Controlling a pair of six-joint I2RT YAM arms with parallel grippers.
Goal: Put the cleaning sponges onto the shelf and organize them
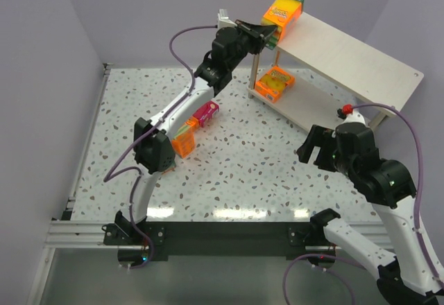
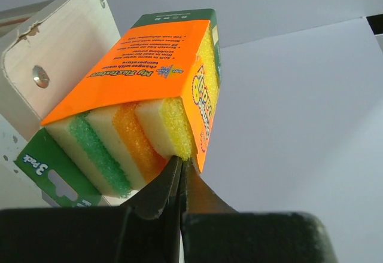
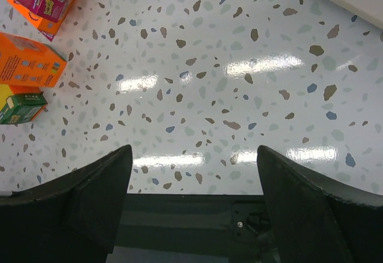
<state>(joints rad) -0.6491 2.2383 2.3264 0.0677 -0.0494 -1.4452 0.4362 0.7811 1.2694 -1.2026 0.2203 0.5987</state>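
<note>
Left gripper [image 1: 268, 33]: its jaws were seen pressed together in the left wrist view, with nothing caught between them; the fingertips [image 2: 179, 166] were set against the near lower edge of the top pack.
Left arm: it was stretched far forward and raised to the left end of the shelf's upper board.
Top pack [image 1: 283, 10]: a thick orange sponge pack was found lying on the upper tier at its left end, partly overhanging the board's end; green, orange and yellow sponge layers were exposed at its open side [image 2: 128, 137].
Shelf [image 1: 347, 59]: the pale two-tier rack was placed at the far right of the table, with its long boards running diagonally.
Lower pack [image 1: 274, 83]: a second orange pack was seen lying on the lower tier, near its left end.
Magenta pack [image 1: 206, 113]: it was left on the table beside the left arm, well apart from the shelf.
Orange pack [image 1: 184, 141]: it was lying on the table just beside the magenta one, toward the near side.
Green-ended pack [image 3: 18, 104]: it was visible only from the right wrist, next to the orange pack.
Right gripper [image 1: 313, 154]: its jaws were spread wide and nothing was held; it was hovering above bare table [image 3: 197, 66], near the shelf's right end.
</note>
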